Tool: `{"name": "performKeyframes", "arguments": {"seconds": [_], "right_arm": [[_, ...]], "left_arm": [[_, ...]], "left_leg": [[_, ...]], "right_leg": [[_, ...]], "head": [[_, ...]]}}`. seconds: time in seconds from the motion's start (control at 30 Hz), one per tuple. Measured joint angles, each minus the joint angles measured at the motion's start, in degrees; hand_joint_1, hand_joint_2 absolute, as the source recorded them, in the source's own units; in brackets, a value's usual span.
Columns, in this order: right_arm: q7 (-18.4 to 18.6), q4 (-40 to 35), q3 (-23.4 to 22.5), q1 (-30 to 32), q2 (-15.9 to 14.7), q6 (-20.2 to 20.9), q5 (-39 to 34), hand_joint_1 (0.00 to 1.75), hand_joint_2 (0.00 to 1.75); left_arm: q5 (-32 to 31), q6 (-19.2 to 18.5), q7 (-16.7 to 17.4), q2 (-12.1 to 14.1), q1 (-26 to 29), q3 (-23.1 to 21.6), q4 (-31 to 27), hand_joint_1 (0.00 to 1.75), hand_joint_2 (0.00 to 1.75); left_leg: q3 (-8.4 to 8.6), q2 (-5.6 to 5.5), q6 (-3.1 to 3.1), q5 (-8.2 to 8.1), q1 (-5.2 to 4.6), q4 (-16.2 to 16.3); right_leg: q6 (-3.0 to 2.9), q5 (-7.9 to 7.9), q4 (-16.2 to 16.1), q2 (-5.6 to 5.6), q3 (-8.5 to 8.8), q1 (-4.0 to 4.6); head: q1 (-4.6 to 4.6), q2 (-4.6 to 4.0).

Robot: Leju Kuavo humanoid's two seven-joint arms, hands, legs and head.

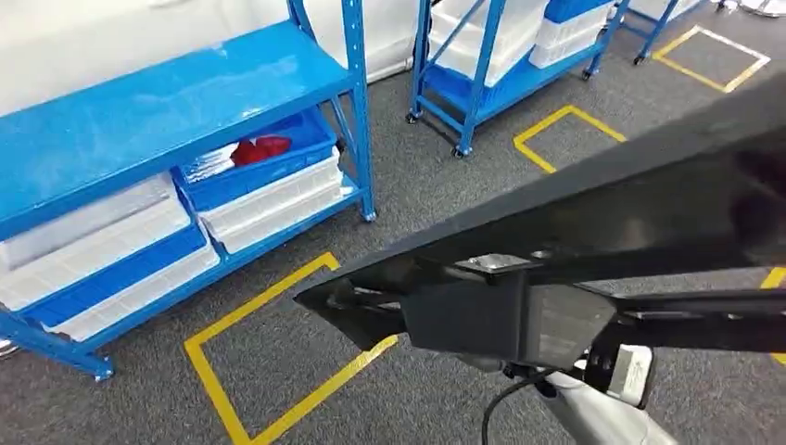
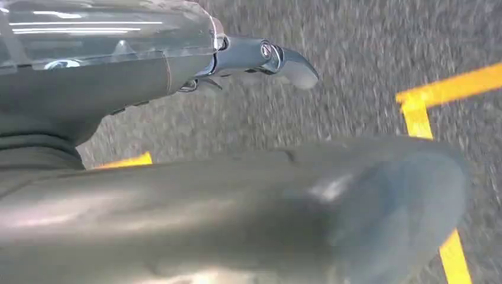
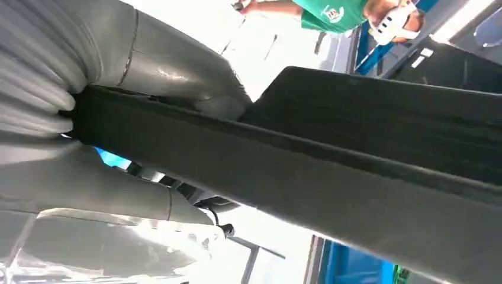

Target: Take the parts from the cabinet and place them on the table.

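A long black part (image 1: 593, 222) is seen held up close before the head camera, running from the lower middle up to the right edge. In the right wrist view the same part (image 3: 331, 171) is gripped by the right hand (image 3: 118, 118): the thick grey thumb is laid over one side and the fingers (image 3: 89, 189) are pressed against the other, so the part is clamped between them.

The left hand (image 2: 195, 65) is seen above grey carpet (image 2: 355, 47) crossed by yellow tape (image 2: 438, 94). One dark finger (image 2: 278, 59) is stretched out and nothing is seen in the hand, but whether the rest of the hand is spread or curled cannot be told.

On the left of the head view a blue rack (image 1: 167, 120) is stood on the carpet, with white bins (image 1: 269, 199) and a blue bin (image 1: 269, 153) holding something red (image 1: 259, 148) on its lower shelf. A second blue rack (image 1: 482, 65) with white bins is placed farther off. Yellow tape squares (image 1: 269, 362) are marked on the floor.

A person in a green shirt (image 3: 331, 12) is visible in the right wrist view.
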Motion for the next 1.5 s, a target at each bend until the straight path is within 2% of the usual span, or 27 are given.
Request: {"name": "performKeyframes", "arguments": {"seconds": [0.07, 0.1, 0.13, 0.2, 0.23, 0.27, 0.4, 0.47, 0.5, 0.57, 0.6, 0.63, 0.7, 0.73, 0.77, 0.9, 0.93, 0.97, 1.0, 1.07, 1.1, 1.17, 1.23, 1.27, 1.3, 1.43, 1.5], "right_arm": [[0.0, 0.66, -0.18, 0.16, 0.11, 0.02, -0.04, 1.75, 1.75], [0.0, 0.96, -0.22, 0.16, 0.11, 0.02, -0.04, 1.75, 1.75], [0.0, 1.25, -0.27, 0.14, 0.11, 0.02, -0.04, 1.75, 1.75], [0.0, 1.51, -0.51, 0.06, 0.11, 0.04, -0.09, 1.75, 1.75], [-0.02, 1.64, -0.59, -0.05, 0.11, 0.37, -0.28, 1.75, 1.75], [-0.02, 1.77, -0.59, -0.21, 0.11, 0.86, -0.72, 1.75, 1.75], [0.28, 1.75, -0.77, 0.75, -0.04, 2.06, -1.66, 1.75, 1.75], [0.52, 1.75, -0.79, 0.96, -0.26, 1.84, -1.64, 1.75, 1.75], [0.52, 1.84, -0.94, 1.03, -0.26, 1.53, -1.62, 1.75, 1.75], [0.33, 2.47, -1.55, 1.46, -0.26, 0.88, -1.79, 1.75, 1.75], [0.16, 2.97, -1.79, 1.63, -0.26, 0.81, -2.08, 1.75, 1.75], [0.02, 3.46, -2.01, 1.68, -0.26, 0.99, -2.32, 1.75, 1.75], [-0.07, 4.35, -2.21, 1.67, -0.26, 1.34, -2.88, 1.75, 1.75], [-0.05, 4.72, -2.23, 1.57, -0.26, 1.07, -3.15, 1.75, 1.75], [0.04, 5.16, -2.23, 1.45, -0.26, 0.59, -3.49, 1.75, 1.75], [0.44, 7.09, -2.67, 0.99, -0.26, -0.55, -6.19, 1.75, 1.75], [0.5, 7.46, -2.93, 0.97, -0.26, -0.57, -6.49, 1.75, 1.75], [0.44, 8.02, -3.06, 0.47, -0.26, -0.57, -7.08, 1.75, 1.75], [0.37, 8.7, -2.97, -0.09, -0.24, -0.61, -7.37, 1.75, 1.75], [0.06, 9.82, -2.82, -0.15, 0.15, -0.74, -7.56, 1.75, 1.75], [-0.04, 10.38, -2.58, -0.15, 0.13, -0.76, -7.37, 1.75, 1.75], [-0.09, 10.71, -1.97, -0.16, 0.13, -0.79, -6.56, 1.75, 1.75], [-0.09, 10.12, -1.71, -0.18, 0.13, -0.79, -5.66, 1.75, 1.75], [-0.09, 9.75, -1.66, -0.19, 0.13, -0.94, -5.51, 1.75, 1.75], [-0.09, 9.23, -1.56, -0.18, 0.13, -1.24, -5.25, 1.75, 1.75], [-0.07, 6.01, -2.37, 1.85, 0.11, -2.54, -3.04, 1.75, 1.75], [-0.24, 3.36, -3.69, 4.43, -0.28, -1.99, -0.71, 1.75, 1.75]], "left_arm": [[0.0, 0.2, 0.28, 0.02, 0.04, 0.35, -0.04, 0.0, 0.0], [0.0, 0.31, 0.44, 0.02, 0.02, 0.5, -0.09, 0.0, 0.0], [0.0, 0.33, 0.5, 0.02, 0.04, 0.55, -0.11, 0.0, 0.0], [0.0, 0.35, 0.55, 0.02, -0.03, 0.57, -0.11, 0.0, 0.0], [0.0, 0.5, 0.81, 0.02, -0.04, 0.57, -0.11, 0.0, 0.0], [0.0, 0.53, 1.05, 0.05, 0.0, 0.59, -0.15, 0.0, 0.0], [0.15, 0.46, 2.58, 0.18, 0.0, 0.83, -0.22, 0.0, 0.0], [-0.39, 0.18, 3.06, 0.16, 0.01, 0.81, -0.24, 0.0, 0.0], [-0.83, 0.11, 3.41, 0.15, 0.05, 0.79, -0.24, 0.0, 0.0], [-1.53, 0.05, 3.93, 0.15, 0.12, 0.79, -0.24, 0.0, 0.0], [-1.75, -0.04, 4.07, 0.15, 0.1, 0.72, -0.24, 0.0, 0.0], [-1.97, -0.04, 4.2, 0.13, 0.07, 0.66, -0.24, 0.0, 0.0], [-2.31, -0.08, 4.61, 0.02, -0.08, 0.57, -0.24, 0.0, 0.0], [-2.82, -0.26, 4.85, -0.02, -0.15, 0.44, -0.24, 0.0, 0.0], [-3.39, -0.48, 5.2, 0.0, -0.15, 0.33, -0.24, 0.0, 0.0], [-4.48, -0.5, 6.69, -0.31, -0.33, -0.59, -0.2, 0.0, 0.0], [-4.46, -0.5, 6.69, -0.74, -0.48, -0.76, -0.15, 0.0, 0.0], [-4.39, -0.33, 6.67, -0.72, -0.54, -0.89, -0.15, 0.0, 0.0], [-4.26, -0.28, 6.65, -0.85, -0.45, -0.89, -0.15, 0.0, 0.0], [-3.78, -0.02, 6.34, -1.11, -0.22, -0.89, -0.15, 0.0, 0.0], [-3.54, 0.05, 6.12, -1.2, -0.24, -0.87, -0.15, 0.0, 0.0], [-3.08, 0.15, 5.55, -1.38, -0.29, -0.83, -0.15, 0.0, 0.0], [-2.75, 0.29, 4.9, -1.53, -0.41, -0.81, -0.15, 0.0, 0.0], [-2.75, 0.33, 4.68, -1.51, -0.42, -0.81, -0.15, 0.0, 0.0], [-2.75, 0.37, 4.59, -1.4, -0.48, -0.74, -0.17, 0.0, 0.0], [-2.89, 0.46, 4.39, -0.3, -0.58, -0.7, -0.17, 0.0, 0.0], [-3.88, 0.11, 4.55, 0.43, -0.52, -0.74, -0.17, 0.0, 0.0]], "left_leg": [[-0.18, 1.05, 0.01, -0.01, -0.07, 0.04], [-0.2, 1.67, -0.01, -0.02, -0.06, 0.08], [-0.2, 2.13, -0.09, -0.07, -0.03, 0.18], [-0.14, 3.06, -0.53, -0.39, 0.08, 0.62], [-0.13, 3.45, -0.87, -0.68, -0.07, 1.0], [-0.35, 3.84, -1.31, -1.06, -0.55, 1.48], [0.07, 5.91, -2.41, -1.43, -0.39, 1.42], [-1.38, 2.07, -3.18, -4.36, -0.01, 5.03], [-3.4, 1.16, -3.36, -6.88, 0.05, 9.65], [-7.66, 0.59, -3.46, -10.23, 0.04, 18.61], [-8.57, 0.57, -3.35, -10.12, 0.04, 20.22], [-8.14, 0.53, -3.11, -8.56, 0.04, 18.88], [-4.11, -0.32, -2.37, -3.27, 0.01, 9.9], [-1.74, -2.32, -1.85, -0.82, -0.1, 4.63], [-0.75, -5.01, -1.4, -1.23, -0.05, 2.27], [-0.2, -2.82, -0.85, -0.74, -0.08, 0.83], [0.04, -2.08, -0.67, -0.18, 0.36, -0.05], [0.13, -1.49, -0.37, -0.01, 0.26, -0.41], [0.06, -0.65, -0.25, 0.0, 0.18, -0.41], [0.02, 0.82, -0.18, -0.14, 0.08, -0.35], [-0.03, 1.47, -0.25, -0.21, 0.08, -0.26], [0.0, 2.72, -0.42, -0.56, 0.13, 0.1], [0.02, 3.76, -0.92, -1.29, 0.21, 1.02], [-0.05, 4.11, -1.27, -1.64, 0.11, 1.35], [-0.21, 4.61, -1.72, -2.06, -0.39, 2.07], [0.23, 5.78, -3.02, -2.69, -0.09, 1.89], [-1.65, 1.74, -3.51, -6.35, 0.23, 6.95]], "right_leg": [[0.27, -3.07, 8.1, -0.46, -3.62, -0.31], [0.45, -2.75, 9.08, -0.54, -3.98, -0.48], [0.58, -1.25, 7.16, -0.8, -2.93, -0.62], [0.6, 3.56, -2.92, -2.45, 2.57, -0.7], [0.42, 4.57, -7.71, -5.12, 5.1, -0.56], [-0.11, 3.91, -8.57, -5.75, 5.26, 0.19], [-1.59, 4.33, -8.73, -3.02, 4.83, 0.06], [-2.19, 4.57, -8.84, -2.06, 4.84, -0.25], [-2.38, 4.63, -8.83, -1.49, 4.78, -0.21], [-2.48, 4.66, -8.77, -0.16, 4.7, -0.02], [-2.49, 4.66, -8.74, 0.51, 4.71, 0.08], [-2.5, 4.67, -8.72, 1.26, 4.76, 0.12], [-2.48, 4.68, -8.71, 2.78, 4.94, 0.22], [-2.4, 4.73, -8.71, 3.48, 4.97, 0.21], [-2.16, 4.81, -8.63, 3.96, 4.82, 0.31], [-0.53, 5.58, -9.17, 6.61, 4.12, -0.21], [-0.56, 5.2, -8.72, 5.15, 4.02, -0.15], [-0.23, 3.6, -6.99, 1.87, 3.02, 0.15], [-0.03, 1.22, -3.19, 0.38, 1.2, 0.03], [0.46, -2.34, 5.35, -0.44, -2.83, -0.4], [0.68, -2.58, 7.67, -0.55, -3.97, -0.58], [1.01, 0.5, 4.1, -1.09, -2.13, -0.9], [1.04, 5.2, -6.06, -3.55, 3.34, -0.99], [0.65, 3.74, -7.68, -5.81, 4.05, -0.41], [-0.26, 4.21, -8.07, -5.29, 3.91, -0.39], [-1.57, 4.21, -8.04, -2.91, 3.89, -0.37], [-2.08, 4.23, -8.08, -2.13, 3.93, -0.46]], "head": [[-0.02, 0.0], [0.0, 0.0], [0.0, 0.0], [-0.02, 0.0], [0.0, 0.0], [0.0, 0.0], [-0.02, 0.0], [-0.02, 0.0], [-0.02, 0.0], [-0.02, 0.0], [-0.02, 0.0], [-0.02, 0.0], [-0.02, 0.0], [-0.02, 0.0], [-0.02, 0.0], [-0.02, 0.0], [-0.02, 0.0], [0.0, 0.0], [-0.02, 0.0], [0.0, 0.0], [0.0, 0.0], [-0.02, 0.0], [-0.02, 0.0], [0.0, 0.0], [-0.02, 0.0], [-0.02, 0.0], [-0.02, 0.0]]}}
